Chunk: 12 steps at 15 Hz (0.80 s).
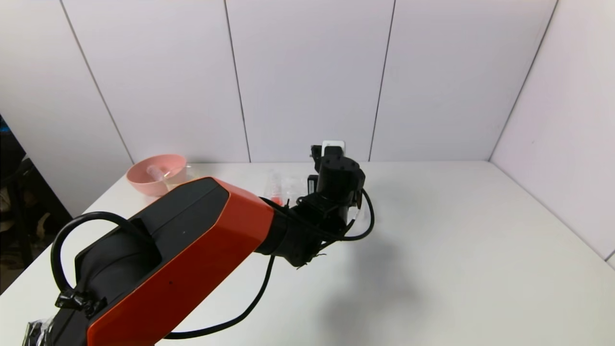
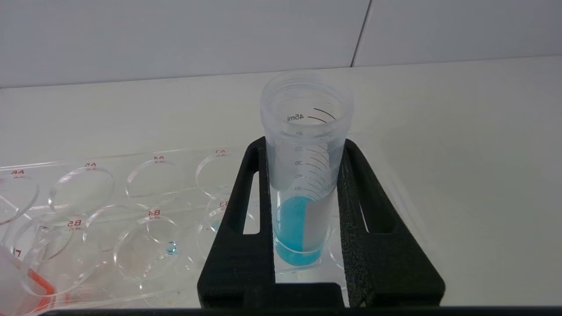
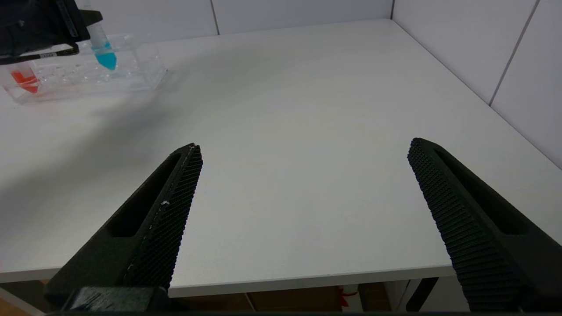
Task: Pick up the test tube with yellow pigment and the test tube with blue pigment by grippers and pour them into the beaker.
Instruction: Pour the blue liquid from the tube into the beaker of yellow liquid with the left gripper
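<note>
Blue-filled test tube with blue pigment (image 2: 305, 175) stands upright, pinched by my left gripper (image 2: 303, 228) over the rack (image 2: 109, 197); right gripper (image 3: 303, 210) gapes wide.

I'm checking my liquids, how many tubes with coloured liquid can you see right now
2. The blue tube is clamped in the left gripper over the rack. The red tube stands in the rack's other end. No yellow tube shows; the arm may hide it.

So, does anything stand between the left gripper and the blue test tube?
Nothing visible does. The left gripper clamps the test tube with blue pigment directly, at the clear rack. The right gripper hangs open, far aside.
</note>
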Available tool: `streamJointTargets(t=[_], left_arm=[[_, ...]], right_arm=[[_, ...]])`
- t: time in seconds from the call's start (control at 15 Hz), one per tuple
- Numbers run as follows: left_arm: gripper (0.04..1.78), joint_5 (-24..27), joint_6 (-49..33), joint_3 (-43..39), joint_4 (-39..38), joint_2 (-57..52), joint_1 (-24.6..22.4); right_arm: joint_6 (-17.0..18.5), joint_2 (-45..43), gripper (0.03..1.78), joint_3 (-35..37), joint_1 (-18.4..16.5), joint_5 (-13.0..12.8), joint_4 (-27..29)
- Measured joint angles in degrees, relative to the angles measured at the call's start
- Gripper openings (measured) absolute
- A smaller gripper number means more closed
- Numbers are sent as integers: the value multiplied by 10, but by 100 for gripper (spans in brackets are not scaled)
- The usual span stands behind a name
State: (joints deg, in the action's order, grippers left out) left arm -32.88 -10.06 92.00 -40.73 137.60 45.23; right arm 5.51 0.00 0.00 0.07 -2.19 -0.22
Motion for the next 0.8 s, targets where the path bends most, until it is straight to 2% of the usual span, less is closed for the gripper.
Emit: streamJointTargets(t=[0.8], left_arm=[[44,-2,1,35,97,-70,24]], right_arm=[[0,0,171,0,0,0,0]])
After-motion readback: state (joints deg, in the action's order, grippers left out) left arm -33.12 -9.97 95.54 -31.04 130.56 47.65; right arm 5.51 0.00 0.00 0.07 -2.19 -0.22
